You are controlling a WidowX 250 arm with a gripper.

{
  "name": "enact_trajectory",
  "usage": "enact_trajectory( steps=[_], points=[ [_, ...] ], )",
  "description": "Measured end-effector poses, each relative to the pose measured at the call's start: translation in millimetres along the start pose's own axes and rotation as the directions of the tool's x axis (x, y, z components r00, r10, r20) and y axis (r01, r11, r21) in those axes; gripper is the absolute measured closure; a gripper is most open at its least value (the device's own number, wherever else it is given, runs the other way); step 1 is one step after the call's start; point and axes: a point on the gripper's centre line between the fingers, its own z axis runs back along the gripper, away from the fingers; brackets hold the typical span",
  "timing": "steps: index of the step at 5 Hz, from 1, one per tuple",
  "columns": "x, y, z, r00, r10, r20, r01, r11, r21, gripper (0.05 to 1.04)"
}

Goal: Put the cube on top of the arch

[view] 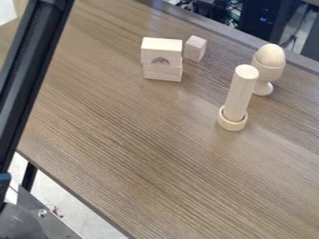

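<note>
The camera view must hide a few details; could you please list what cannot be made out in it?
In the camera view:
Foot of the pale wooden cylinder: hidden inside the pale wooden ring.
Underside of the wooden egg: hidden by its wooden cup.
Back of the pale wooden arch: turned away.
Black robot arm: cut off by the top edge.

Brown wood-grain table (143,158) is carrying base block (162,76), cube (196,48) sitting just beside it; ring (231,124) and cup (265,72) are standing near each other, apart from both.

Smooth, matt pale wood for cube (195,48) and arch (161,51); table (137,154) in brown wood grain
</note>
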Motion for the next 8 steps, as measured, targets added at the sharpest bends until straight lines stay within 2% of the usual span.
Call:
enact_trajectory(
  steps=[1, 3, 4, 5, 6, 7, 8],
  points=[
    [-1, 1, -28, 1.000, -0.001, -0.020, 0.003, 0.998, 0.061, 0.083],
    [-3, -4, -49, 0.999, 0.037, -0.039, -0.035, 0.998, 0.049, 0.085],
    [-6, 1, -74, 0.998, 0.060, -0.034, -0.057, 0.995, 0.085, 0.083],
    [-7, 5, -71, 0.995, 0.095, -0.026, -0.094, 0.995, 0.027, 0.085],
    [-9, 9, -74, 0.993, 0.113, -0.022, -0.113, 0.994, -0.007, 0.085],
    [-10, 12, -86, 0.992, 0.121, -0.026, -0.121, 0.993, -0.002, 0.108],
    [-12, 10, -87, 0.992, 0.124, -0.036, -0.124, 0.992, -0.011, 0.320]
  ],
)
